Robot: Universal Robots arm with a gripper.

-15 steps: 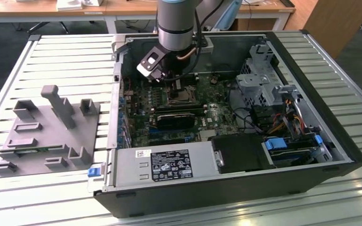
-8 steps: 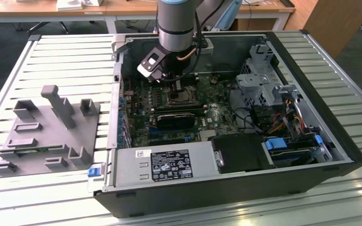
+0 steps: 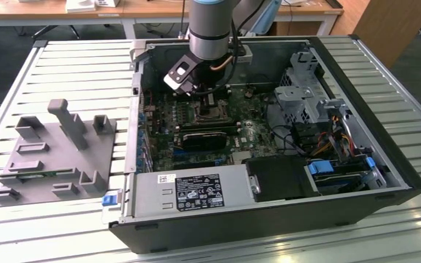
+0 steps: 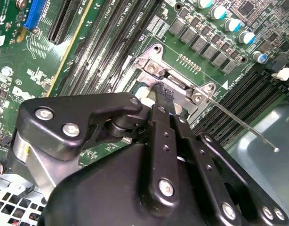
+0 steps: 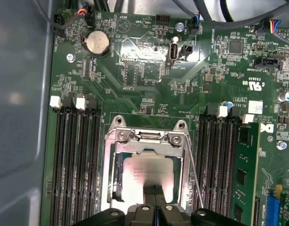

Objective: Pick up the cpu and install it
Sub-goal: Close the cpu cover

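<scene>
Exterior view: the arm (image 3: 209,27) reaches down into an open computer case (image 3: 386,181) that lies on a slatted table (image 3: 79,60), its wrist above the far part of the motherboard (image 3: 195,150).
Gripper: in the first wrist view the gripper (image 5: 154,192) has its two fingers closed against each other with nothing between them. The tips sit over one edge of the cpu's top, and whether they touch it cannot be told.
Cpu: the cpu (image 5: 147,169) lies flat in the socket (image 5: 110,160), silvery side up, with the socket's metal frame around it.
Memory slots: long dark memory slots (image 5: 74,155) run along both sides of the socket.
Grey tray: the grey tray (image 3: 50,159) stands on the table at the exterior view's left, well apart from the gripper.
</scene>
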